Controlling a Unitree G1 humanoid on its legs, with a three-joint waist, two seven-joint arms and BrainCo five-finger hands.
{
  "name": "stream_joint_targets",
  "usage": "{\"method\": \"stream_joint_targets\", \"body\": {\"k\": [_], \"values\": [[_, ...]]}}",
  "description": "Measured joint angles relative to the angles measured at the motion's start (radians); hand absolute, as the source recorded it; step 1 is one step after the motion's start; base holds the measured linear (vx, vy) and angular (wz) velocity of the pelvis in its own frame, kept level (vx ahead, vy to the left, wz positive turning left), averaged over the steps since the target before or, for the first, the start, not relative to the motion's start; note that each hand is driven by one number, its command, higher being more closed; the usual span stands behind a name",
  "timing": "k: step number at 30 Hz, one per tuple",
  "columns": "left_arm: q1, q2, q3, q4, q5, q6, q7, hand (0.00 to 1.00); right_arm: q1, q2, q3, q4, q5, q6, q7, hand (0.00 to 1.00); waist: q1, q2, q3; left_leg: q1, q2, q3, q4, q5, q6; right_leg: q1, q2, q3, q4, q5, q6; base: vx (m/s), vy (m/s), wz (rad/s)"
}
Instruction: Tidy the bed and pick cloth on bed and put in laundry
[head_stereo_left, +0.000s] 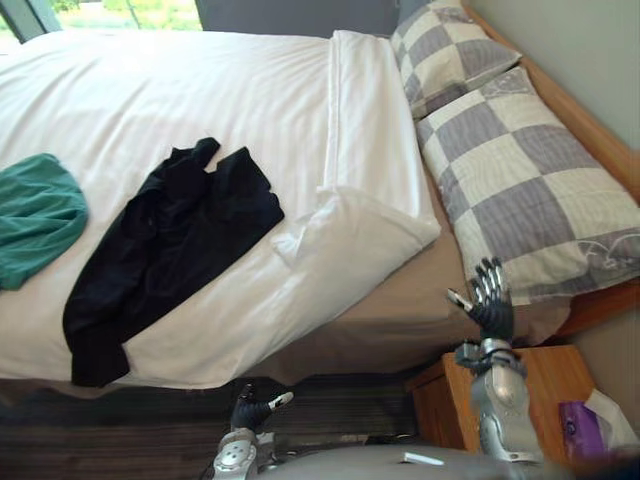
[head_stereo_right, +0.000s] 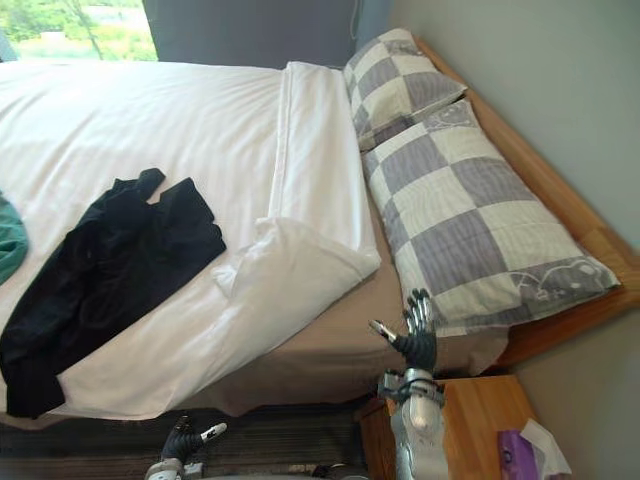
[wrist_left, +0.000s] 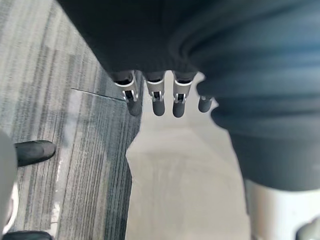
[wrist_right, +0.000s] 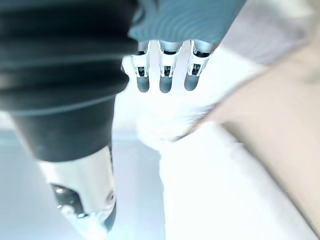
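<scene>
Black cloth (head_stereo_left: 165, 255) on bed (head_stereo_left: 200, 90), right hand (head_stereo_left: 490, 300) well apart

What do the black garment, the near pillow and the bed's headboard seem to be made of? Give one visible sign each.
Black garment: soft matte fabric, perhaps cotton; lies limp and creased. Near pillow: matte woven cloth, checked; puffy. Headboard: probably wood, smooth; orange-brown, hard straight edge.
</scene>
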Motion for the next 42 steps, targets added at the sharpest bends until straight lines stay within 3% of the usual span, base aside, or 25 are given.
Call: {"method": "stream_joint_targets", "body": {"k": [2, 10, 12, 14, 17, 21, 29, 37, 38, 42], "values": [[0.000, 0.015, 0.001, -0.001, 0.001, 0.000, 0.001, 0.00, -0.051, -0.071, 0.039, 0.001, -0.048, 0.079, 0.000, 0.00, 0.000, -0.006, 0.001, -0.011, -0.001, -0.025, 0.000, 0.001, 0.003, -0.002, 0.002, 0.000, -0.013, 0.011, 0.000, -0.07, 0.005, 0.10], [0.033, 0.073, 0.006, -0.006, 0.044, 0.013, 0.022, 0.00, -0.348, -0.214, 0.146, 0.084, -0.184, 0.249, -0.012, 0.00, 0.021, -0.014, 0.008, -0.052, 0.002, -0.070, -0.002, 0.019, 0.048, -0.021, 0.011, -0.015, -0.034, 0.035, -0.009, -0.08, -0.024, 0.11], [0.053, 0.086, 0.008, 0.015, 0.064, 0.034, 0.026, 0.00, -0.444, -0.228, 0.150, 0.136, -0.204, 0.313, -0.022, 0.00, 0.029, -0.038, 0.028, -0.077, 0.003, -0.098, -0.003, 0.032, 0.049, -0.026, 0.013, -0.040, -0.051, 0.046, -0.007, -0.05, -0.041, 0.35], [0.055, 0.108, 0.006, 0.021, 0.078, 0.057, 0.043, 0.00, -0.537, -0.248, 0.178, 0.183, -0.206, 0.372, -0.044, 0.00, 0.058, -0.069, 0.047, -0.115, 0.005, -0.108, -0.001, 0.047, 0.048, -0.055, 0.020, -0.044, -0.069, 0.070, -0.012, 0.00, -0.030, 0.20], [0.010, 0.128, -0.004, 0.019, 0.072, 0.108, 0.036, 0.00, -0.697, -0.259, 0.188, 0.254, -0.231, 0.427, -0.051, 0.00, 0.065, -0.074, 0.096, -0.167, 0.017, -0.136, 0.000, 0.071, 0.053, -0.082, 0.028, -0.007, -0.097, 0.126, -0.014, -0.02, 0.010, 0.26], [-0.103, 0.181, -0.037, -0.040, 0.035, 0.157, -0.003, 0.00, -0.884, -0.328, 0.189, 0.309, -0.231, 0.437, -0.058, 0.00, 0.084, -0.079, 0.173, -0.252, 0.020, -0.156, 0.000, 0.101, 0.067, -0.151, 0.029, 0.026, -0.116, 0.190, -0.005, -0.07, 0.041, 0.15], [-0.217, 0.209, -0.036, -0.096, -0.010, 0.193, -0.045, 0.00, -1.076, -0.468, 0.183, 0.343, -0.217, 0.434, -0.063, 0.00, 0.108, -0.075, 0.308, -0.350, -0.001, -0.174, 0.000, 0.139, 0.093, -0.239, 0.008, 0.068, -0.122, 0.234, 0.011, -0.05, 0.067, 0.08], [-0.273, 0.192, -0.068, -0.117, -0.051, 0.208, -0.052, 0.00, -1.203, -0.489, 0.193, 0.442, -0.187, 0.432, -0.008, 0.00, 0.121, -0.044, 0.350, -0.441, -0.019, -0.186, 0.000, 0.167, 0.101, -0.310, -0.007, 0.074, -0.152, 0.255, 0.010, 0.04, 0.034, 0.07], [-0.285, 0.188, -0.086, -0.116, -0.058, 0.207, -0.052, 0.00, -1.203, -0.490, 0.196, 0.444, -0.180, 0.436, -0.007, 1.00, 0.125, -0.031, 0.358, -0.454, -0.024, -0.186, 0.000, 0.169, 0.104, -0.322, -0.011, 0.075, -0.154, 0.255, 0.010, 0.07, 0.038, -0.01], [-0.322, 0.182, -0.119, -0.115, -0.099, 0.203, -0.053, 0.00, -1.204, -0.489, 0.228, 0.491, -0.180, 0.454, 0.022, 1.00, 0.129, -0.014, 0.368, -0.479, -0.035, -0.185, 0.000, 0.176, 0.107, -0.336, -0.022, 0.076, -0.176, 0.255, 0.010, 0.07, 0.026, 0.04]]}}
